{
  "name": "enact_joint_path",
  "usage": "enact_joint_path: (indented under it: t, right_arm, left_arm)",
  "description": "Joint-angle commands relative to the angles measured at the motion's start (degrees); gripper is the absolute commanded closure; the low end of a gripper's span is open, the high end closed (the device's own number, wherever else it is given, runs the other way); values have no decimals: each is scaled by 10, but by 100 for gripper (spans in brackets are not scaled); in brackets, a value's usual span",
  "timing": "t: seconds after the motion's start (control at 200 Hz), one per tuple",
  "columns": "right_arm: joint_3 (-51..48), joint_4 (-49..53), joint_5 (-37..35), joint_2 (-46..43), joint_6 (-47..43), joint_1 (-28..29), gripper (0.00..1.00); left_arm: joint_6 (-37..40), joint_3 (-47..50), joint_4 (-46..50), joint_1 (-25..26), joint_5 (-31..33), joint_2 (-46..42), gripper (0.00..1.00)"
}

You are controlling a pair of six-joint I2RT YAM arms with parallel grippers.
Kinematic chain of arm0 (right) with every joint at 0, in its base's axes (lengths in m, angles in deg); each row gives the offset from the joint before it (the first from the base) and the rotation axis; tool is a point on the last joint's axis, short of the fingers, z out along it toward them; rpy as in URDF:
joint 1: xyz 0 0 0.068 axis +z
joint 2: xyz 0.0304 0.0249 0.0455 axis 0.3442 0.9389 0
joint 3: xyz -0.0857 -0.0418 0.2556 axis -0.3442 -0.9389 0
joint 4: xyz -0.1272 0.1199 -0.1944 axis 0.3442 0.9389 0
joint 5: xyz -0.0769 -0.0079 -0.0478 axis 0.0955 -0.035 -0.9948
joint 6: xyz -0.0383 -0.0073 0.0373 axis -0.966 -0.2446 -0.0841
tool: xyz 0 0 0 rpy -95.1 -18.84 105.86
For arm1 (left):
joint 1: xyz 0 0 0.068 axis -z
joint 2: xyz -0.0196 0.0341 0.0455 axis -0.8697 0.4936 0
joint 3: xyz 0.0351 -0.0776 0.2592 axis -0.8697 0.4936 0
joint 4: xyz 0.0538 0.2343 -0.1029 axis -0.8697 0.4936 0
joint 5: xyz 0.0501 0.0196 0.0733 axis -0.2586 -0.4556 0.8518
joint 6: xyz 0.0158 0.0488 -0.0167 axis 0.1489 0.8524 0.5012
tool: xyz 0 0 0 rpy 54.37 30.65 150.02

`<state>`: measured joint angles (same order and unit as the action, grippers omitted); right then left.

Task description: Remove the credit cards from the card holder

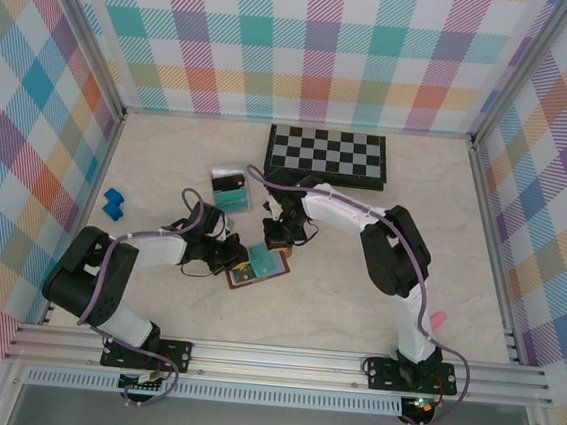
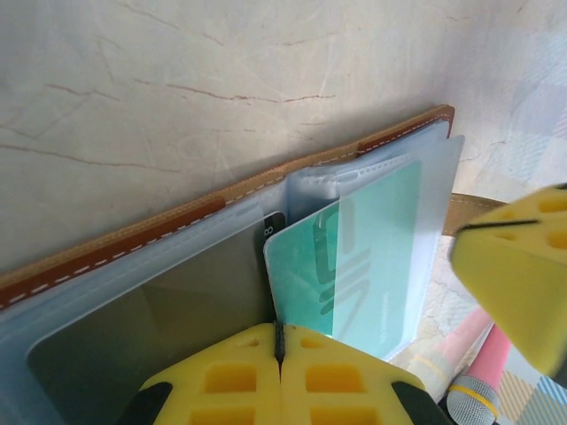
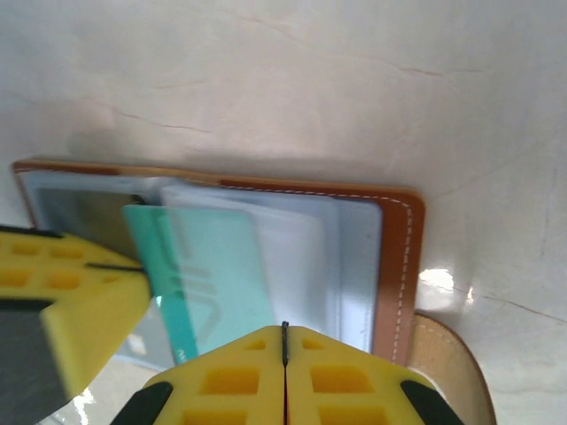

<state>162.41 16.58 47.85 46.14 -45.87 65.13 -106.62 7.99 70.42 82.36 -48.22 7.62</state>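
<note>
We judge the task partly done. The brown leather folding card holder [image 1: 242, 278] lies open on the pale bench [image 1: 444, 218], just toward 7 o'clock from its centre, with its clear sleeves fanned up.

At 11 o'clock from the holder, a clear plastic tray [image 1: 248, 181] carries a second teal card [image 1: 232, 201] and a dark card [image 1: 228, 180]. These look to us like cards already taken out.

The left tool [image 1: 231, 258] comes in from 9 o'clock, and the right tool [image 1: 279, 240] comes in from 1 o'clock. Both meet over the holder.

In the left wrist view, the left tool [image 2: 279, 341] is clenched, with its yellow pads pressed together. They appear to pinch the lower corner of a teal plastic card [image 2: 372, 239], which sits askew and partly out of its sleeve.

The right tool [image 3: 284, 341] is clenched too, at the lower edge of the sleeves. We cannot tell whether it nips a sleeve or just presses there.

What is left, as we read it:
- Draw this teal card fully free and set it down.
- Take out a dark card [image 2: 273, 226] tucked behind it.
</note>
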Motion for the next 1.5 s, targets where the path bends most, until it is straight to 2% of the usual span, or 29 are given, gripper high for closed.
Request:
enact_joint_path:
  t: [0.0,0.185,0.475,0.655,0.81,1.0,1.17,1.495]
  right_arm:
    - [-4,-9,19,-11,-25,5,92]
    - [11,6,26,24,-14,8,92]
    - [15,23,24,51,6,11,92]
    - [32,38,19,64,7,11,92]
    - [34,38,21,71,12,12,92]
    - [40,42,24,77,9,12,91]
    - [39,40,25,76,9,12,91]
    - [38,39,29,76,6,12,91]
  left_arm:
    - [6,0,31,-6,40,-18,100]
    - [-3,-7,21,-7,43,-23,100]
    - [-2,-21,60,-11,59,-33,100]
    - [-83,12,-1,-22,18,-36,74]
    - [-108,31,-31,-24,2,-44,64]
    - [-123,33,-71,-24,-35,-28,64]
    - [-117,18,-75,-25,-43,-5,72]
    - [-102,8,-62,-24,-45,18,79]
